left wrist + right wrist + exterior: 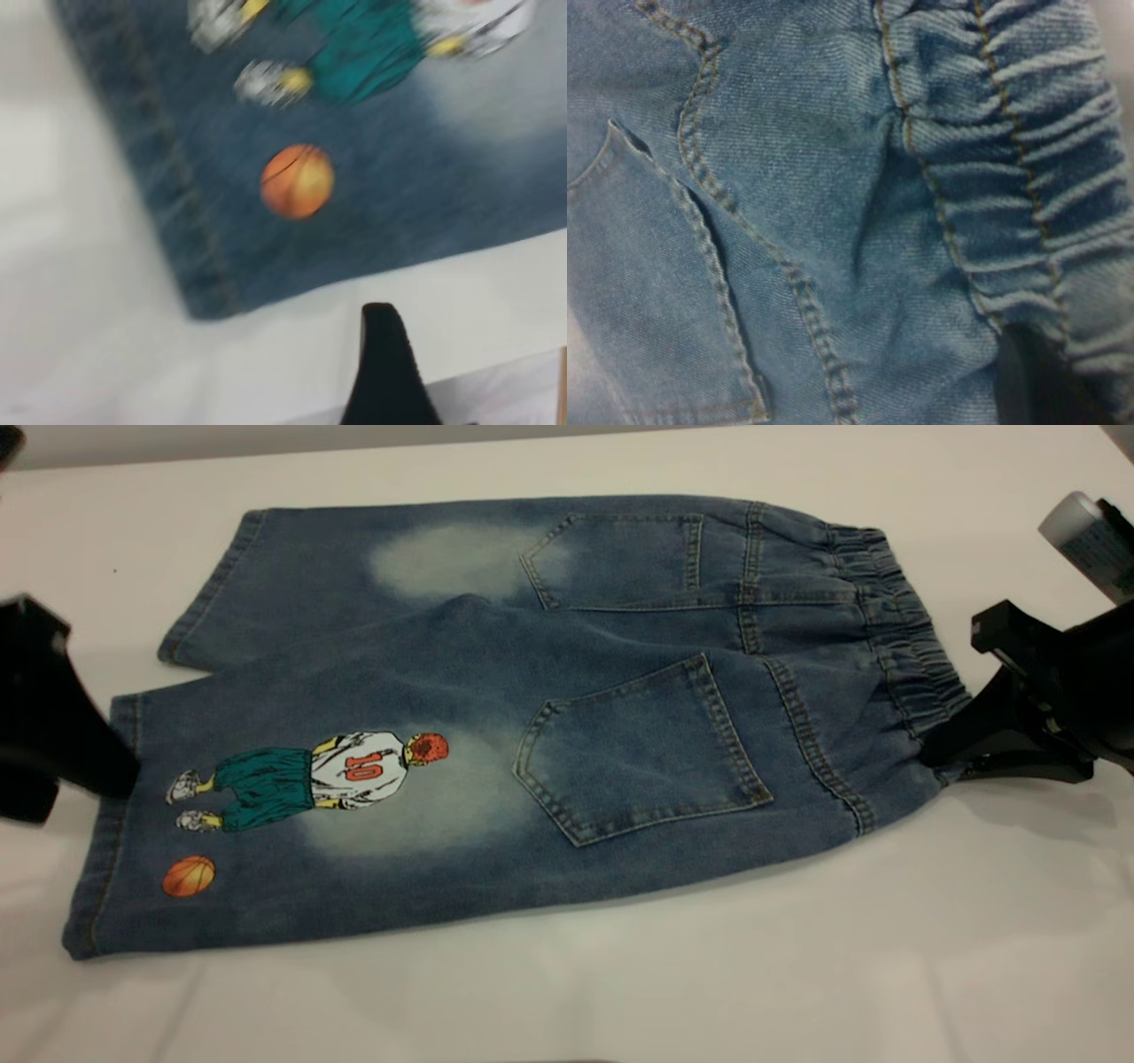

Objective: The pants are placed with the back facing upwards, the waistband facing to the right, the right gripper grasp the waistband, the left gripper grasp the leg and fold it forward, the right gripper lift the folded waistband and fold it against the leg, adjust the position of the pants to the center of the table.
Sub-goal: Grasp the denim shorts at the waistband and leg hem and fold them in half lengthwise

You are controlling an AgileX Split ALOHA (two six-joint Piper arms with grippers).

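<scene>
The blue denim pants (532,717) lie flat on the white table (620,992), back pockets up. The ruffled waistband (895,629) points right. The leg (354,824) with the number 10 player and orange basketball (297,181) lies nearest the front edge. My right gripper (930,760) is shut on the waistband's near end, one dark finger (1023,381) tucked among the gathers (1028,159). My left gripper (120,779) is at the printed leg's hem, open. One black finger (381,354) hangs over bare table beside the hem corner, and its other finger is out of view.
The plain leg (354,567) lies behind the printed one. A white-grey cylinder (1085,536) on the right arm hangs over the table's far right. Bare tabletop runs all round the pants, widest in front.
</scene>
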